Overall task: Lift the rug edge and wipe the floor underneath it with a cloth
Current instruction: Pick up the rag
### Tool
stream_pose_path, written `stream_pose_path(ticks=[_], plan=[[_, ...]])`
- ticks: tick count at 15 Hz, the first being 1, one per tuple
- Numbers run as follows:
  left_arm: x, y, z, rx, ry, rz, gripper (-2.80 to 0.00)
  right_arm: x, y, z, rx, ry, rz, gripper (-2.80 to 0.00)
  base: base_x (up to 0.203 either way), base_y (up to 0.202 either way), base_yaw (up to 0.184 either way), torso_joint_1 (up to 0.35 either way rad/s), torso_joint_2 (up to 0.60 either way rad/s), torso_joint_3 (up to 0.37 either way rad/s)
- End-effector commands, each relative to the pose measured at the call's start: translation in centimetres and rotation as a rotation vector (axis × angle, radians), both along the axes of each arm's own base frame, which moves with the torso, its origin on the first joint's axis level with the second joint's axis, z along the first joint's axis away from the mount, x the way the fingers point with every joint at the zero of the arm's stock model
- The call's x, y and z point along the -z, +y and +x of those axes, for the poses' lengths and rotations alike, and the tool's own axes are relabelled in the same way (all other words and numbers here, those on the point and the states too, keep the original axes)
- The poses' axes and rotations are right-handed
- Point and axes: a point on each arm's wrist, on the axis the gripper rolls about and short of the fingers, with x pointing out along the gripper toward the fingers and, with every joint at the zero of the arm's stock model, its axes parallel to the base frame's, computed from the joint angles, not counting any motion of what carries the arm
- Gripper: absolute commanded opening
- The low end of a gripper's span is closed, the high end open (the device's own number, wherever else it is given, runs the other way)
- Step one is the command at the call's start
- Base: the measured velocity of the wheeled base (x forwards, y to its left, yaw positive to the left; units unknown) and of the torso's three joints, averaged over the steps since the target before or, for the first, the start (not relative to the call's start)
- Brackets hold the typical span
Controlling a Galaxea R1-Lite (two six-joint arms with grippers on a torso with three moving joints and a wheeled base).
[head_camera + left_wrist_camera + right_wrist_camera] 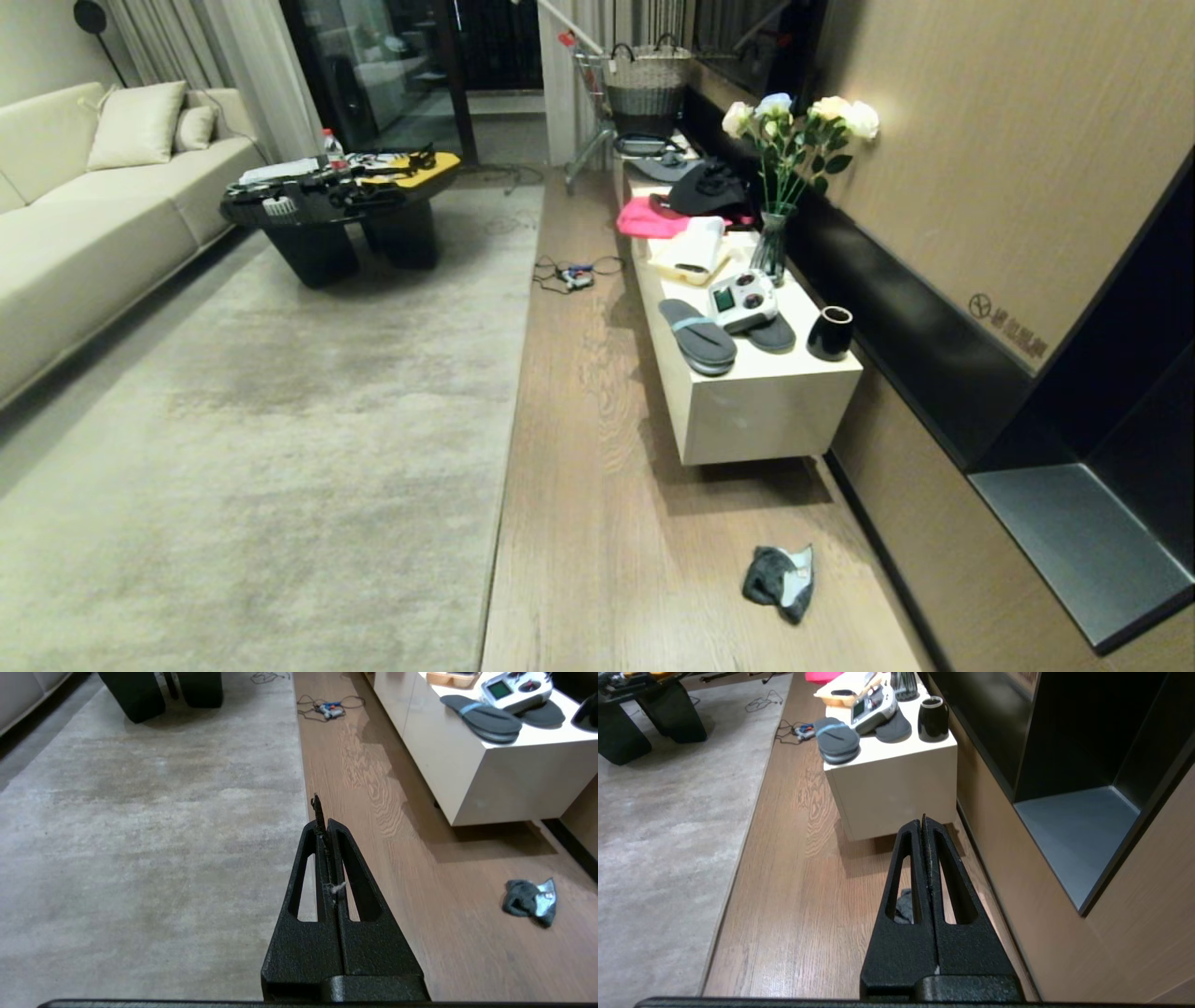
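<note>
The pale grey-beige rug (261, 392) covers the left of the room and lies flat. Its rug edge (509, 411) runs along the wood-plank floor (597, 523). A crumpled dark grey-teal and whitish cloth (780, 582) lies on the planks near the wall, in front of the white cabinet. My left gripper (325, 822) is shut and empty, high over the rug edge (301, 774), with the cloth (530, 901) off to one side. My right gripper (923, 822) is shut and empty above the floor; the cloth (904, 907) shows only through a slot in its finger. Neither arm shows in the head view.
A low white cabinet (756, 411) stands along the right wall, carrying slippers, a controller, a black cup, a vase of flowers and pink fabric. A cable tangle (571, 273) lies on the planks farther on. A black coffee table (345, 201) stands on the rug, a sofa (84, 224) at far left.
</note>
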Motion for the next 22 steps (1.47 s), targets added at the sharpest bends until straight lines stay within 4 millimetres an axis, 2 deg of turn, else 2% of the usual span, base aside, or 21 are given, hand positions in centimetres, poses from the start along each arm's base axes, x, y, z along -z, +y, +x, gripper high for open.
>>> stream_pose_path(ticks=[1,7,18,22], plan=[[0.0,0.0,0.01,0.0,0.002,0.0,-2.8,-0.01,0.0,0.01,0.0,0.001,0.001,-2.8,0.0,0.0,0.0,-0.041,0.45,0.395],[0.0,0.0,0.01,0.0,0.002,0.0,-2.8,-0.01,0.0,0.01,0.0,0.001,0.001,-2.8,0.0,0.0,0.0,-0.016,0.42,0.413],[0.0,0.0,0.01,0.0,0.002,0.0,-2.8,0.0,0.0,0.0,0.0,-0.001,0.0,-2.8,0.0,0.0,0.0,0.003,0.04,0.045],[0.0,0.0,0.01,0.0,0.002,0.0,-2.8,0.06,0.02,0.0,-0.006,0.01,-0.091,-2.8,0.0,0.0,0.0,0.001,0.01,0.01]])
